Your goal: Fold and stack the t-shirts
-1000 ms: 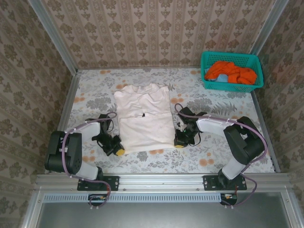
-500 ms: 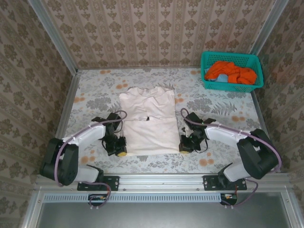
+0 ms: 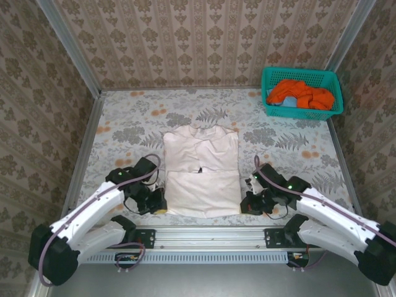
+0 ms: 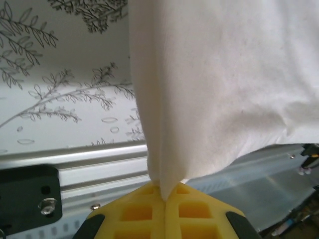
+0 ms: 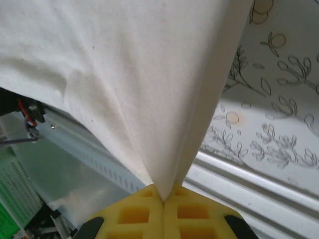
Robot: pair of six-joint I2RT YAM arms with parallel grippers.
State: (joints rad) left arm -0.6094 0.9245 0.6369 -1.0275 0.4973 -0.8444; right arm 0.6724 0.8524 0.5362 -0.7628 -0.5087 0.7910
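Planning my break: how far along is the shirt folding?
Done: the cream t-shirt has its sleeves folded in, a tidy rectangle. In hand: the left fingers and right fingers pinch its near corners, mid-fold. Left: finishing that fold, then the orange t-shirts waiting in the teal basket.

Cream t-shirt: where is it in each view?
Top external: cream t-shirt folded, centre, near table edge.
Left wrist: cream t-shirt upper right, pinched by left gripper.
Right wrist: cream t-shirt upper left, pinched by right gripper.
Shared landmark: aluminium rail along the near edge.
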